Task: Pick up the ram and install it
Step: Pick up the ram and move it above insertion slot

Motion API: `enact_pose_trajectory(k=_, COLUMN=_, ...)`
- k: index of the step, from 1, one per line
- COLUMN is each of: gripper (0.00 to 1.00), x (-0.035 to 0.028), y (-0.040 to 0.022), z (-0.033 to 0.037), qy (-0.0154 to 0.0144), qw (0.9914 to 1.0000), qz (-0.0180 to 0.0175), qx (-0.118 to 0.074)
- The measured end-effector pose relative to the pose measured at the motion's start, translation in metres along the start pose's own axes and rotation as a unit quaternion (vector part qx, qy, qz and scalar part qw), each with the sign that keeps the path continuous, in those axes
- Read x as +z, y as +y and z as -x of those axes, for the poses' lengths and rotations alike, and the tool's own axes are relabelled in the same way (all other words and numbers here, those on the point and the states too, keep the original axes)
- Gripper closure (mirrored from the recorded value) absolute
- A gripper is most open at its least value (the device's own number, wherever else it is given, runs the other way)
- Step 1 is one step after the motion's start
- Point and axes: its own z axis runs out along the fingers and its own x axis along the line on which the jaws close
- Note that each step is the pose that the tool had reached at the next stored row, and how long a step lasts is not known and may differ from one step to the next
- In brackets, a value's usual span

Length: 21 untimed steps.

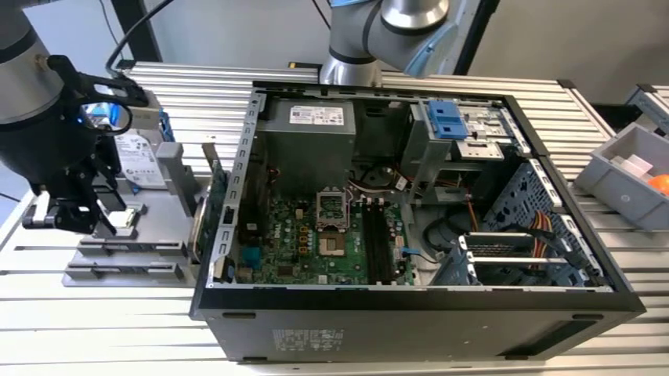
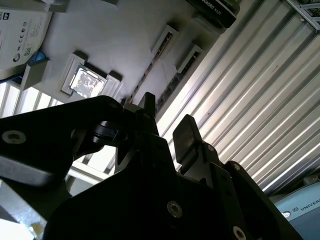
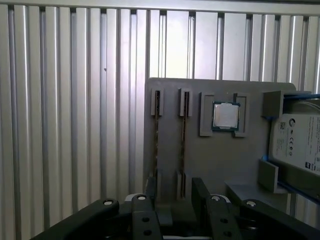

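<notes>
Edgewise, ram (image 3: 183, 145) slotted in grey tray (image 3: 220, 160), processor (image 3: 226, 116) pocketed alongside

Ribbed table (image 3: 65, 125) lies free just beside the ram (image 3: 157, 145); the hard drive (image 3: 300, 142) crowds the holder's (image 3: 220, 165) other side.

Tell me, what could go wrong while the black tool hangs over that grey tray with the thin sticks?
1. The tool is open above two ram sticks standing close together in the grey tray; a finger might clip the neighbouring stick.
2. The sticks are thin and edge-up, so an off-centre grip might tilt one.
3. Cables lie near the motherboard slots inside the case, so insertion may snag.
</notes>
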Motion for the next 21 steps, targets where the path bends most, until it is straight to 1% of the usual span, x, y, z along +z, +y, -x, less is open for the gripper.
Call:
enact_pose_trajectory(k=10, gripper=0.00, x=0.0095, y=0.0000, z=-0.0003, qy=0.0000, qw=1.00000, qz=0.0000, qx=0.000)
enact_pose_trajectory(k=17, gripper=0.00, x=0.0109, y=0.0000, z=-0.0004, qy=0.0000, qw=1.00000, qz=0.0001, qx=-0.001)
enact_pose_trajectory(k=21, gripper=0.00, x=0.0120, y=0.0002, z=-0.0003, qy=-0.0001, qw=1.00000, qz=0.0017, qx=-0.001)
